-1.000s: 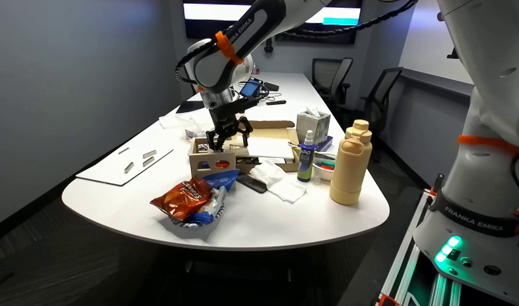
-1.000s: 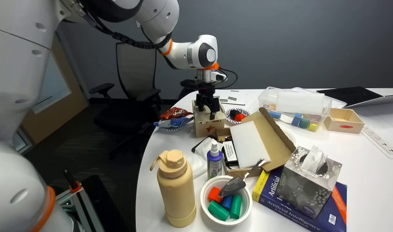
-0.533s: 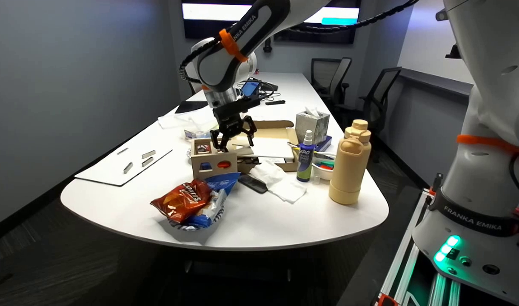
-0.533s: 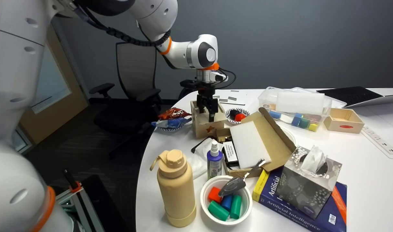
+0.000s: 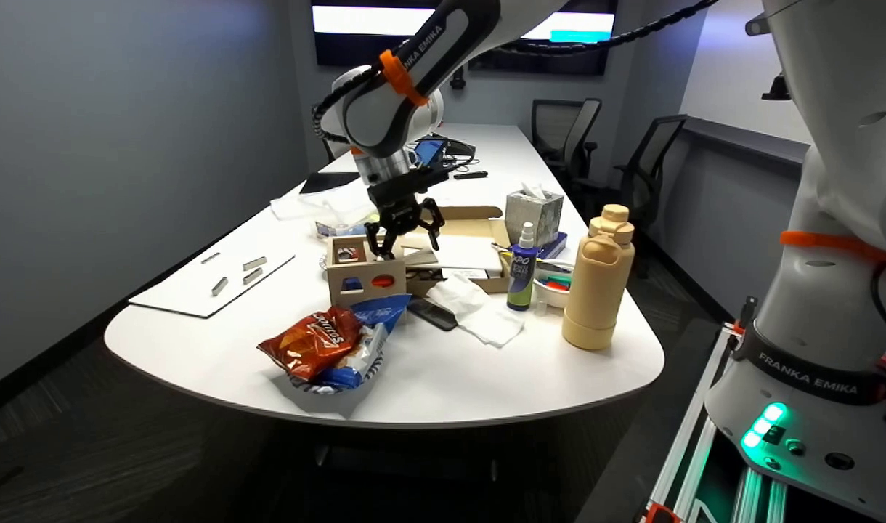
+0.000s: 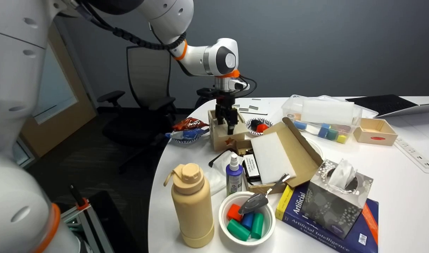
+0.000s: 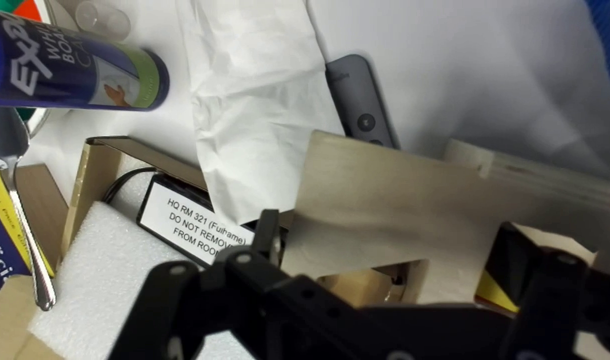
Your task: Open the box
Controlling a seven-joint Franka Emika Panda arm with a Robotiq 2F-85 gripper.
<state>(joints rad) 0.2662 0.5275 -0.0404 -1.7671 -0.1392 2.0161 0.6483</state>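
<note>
A tan bottle (image 6: pixel 193 211) stands upright; a tissue box (image 6: pixel 332 207) rests on a blue book (image 6: pixel 307 225).

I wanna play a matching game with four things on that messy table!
Things
1. Doritos bag
2. Tissue box
3. Expo whiteboard cleaner
4. Cube-shaped wooden box

Clues
A. Sits on the Artificial Intelligence book
B. Orange-red
C. Has a star on its side
D. Purple and green

Pairs: 1-B, 2-A, 3-D, 4-C

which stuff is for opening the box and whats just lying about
For the job:
small tan box
its flat top panel
gripper

Just lying about:
tan bottle
spray bottle
snack bags
tissue box
book
open cardboard box
</note>
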